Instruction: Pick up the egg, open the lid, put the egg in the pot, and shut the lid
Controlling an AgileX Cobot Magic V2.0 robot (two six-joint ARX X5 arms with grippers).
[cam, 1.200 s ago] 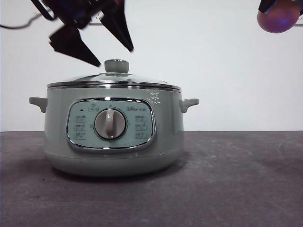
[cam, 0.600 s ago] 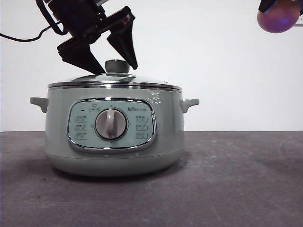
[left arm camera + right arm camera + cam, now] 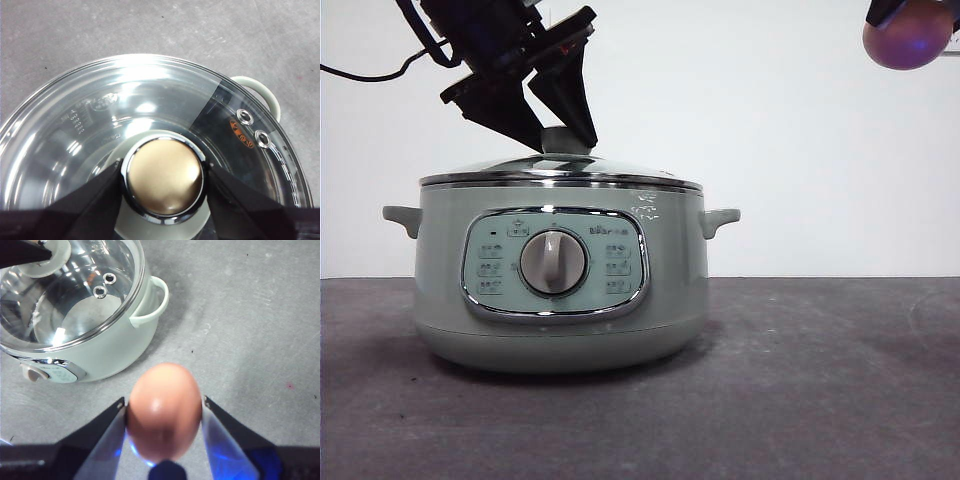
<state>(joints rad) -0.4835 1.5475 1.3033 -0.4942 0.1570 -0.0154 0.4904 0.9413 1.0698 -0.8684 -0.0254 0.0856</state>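
Observation:
The sage-green pot (image 3: 670, 290) stands left of centre on the table, with the glass lid (image 3: 620, 170) lying flat on it. My left gripper (image 3: 567, 146) comes down from the upper left. Its jaws are shut on the lid's knob (image 3: 162, 177), touching it on both sides. In the right wrist view my right gripper (image 3: 163, 401) is shut on the brown-orange egg (image 3: 164, 410). It holds the egg in the air to the right of the pot (image 3: 115, 345). The front view shows that egg (image 3: 908, 38) in the top right corner. Through the glass the pot looks empty.
The pot's side handles (image 3: 720, 218) stick out left and right, and its dial (image 3: 553, 262) faces the front camera. Bare dark grey table (image 3: 820, 380) stretches to the right of the pot. A cable (image 3: 360, 72) hangs at the upper left.
My left gripper came down over the lid and its jaws closed in on the knob. The right gripper with the egg has stayed in place.

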